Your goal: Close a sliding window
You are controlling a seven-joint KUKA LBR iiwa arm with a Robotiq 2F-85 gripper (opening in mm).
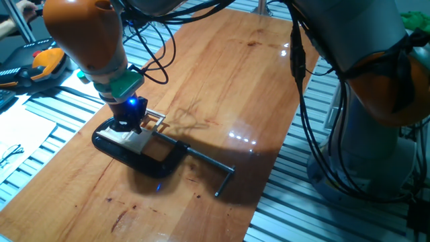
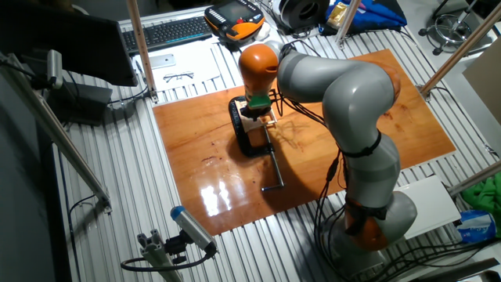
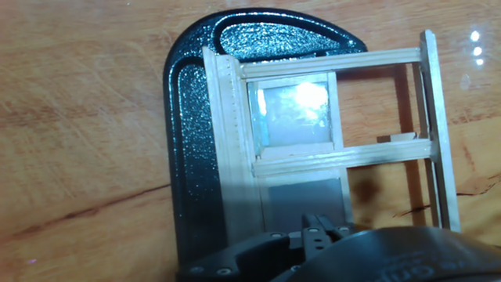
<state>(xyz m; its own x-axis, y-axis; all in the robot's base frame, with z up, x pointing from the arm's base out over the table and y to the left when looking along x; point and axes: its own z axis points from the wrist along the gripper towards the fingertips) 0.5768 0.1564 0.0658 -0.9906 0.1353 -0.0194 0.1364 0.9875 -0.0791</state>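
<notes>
The sliding window, a small frame of pale wood with thin crossbars, lies raised off the wooden counter, over a black C-clamp whose curved body shows past the frame's thick side rail. In the hand view a glazed pane sits against that thick rail and catches a bright glare, while the part of the frame farther from the clamp shows bare wood grain through its openings. The clamp's steel screw rod runs out from the clamp across the counter and ends in a short cross handle. The jaws hang directly over the window, just above or touching the frame near the clamp; a blue light glows on the hand above them. In the hand view only the dark tips show at the bottom edge, close together over the lower part of the frame, and they are pressed together, though I cannot tell whether they are pinching any part of the window. From the other fixed view the window sits near the middle of the counter's far half, under the arm's orange wrist.
</notes>
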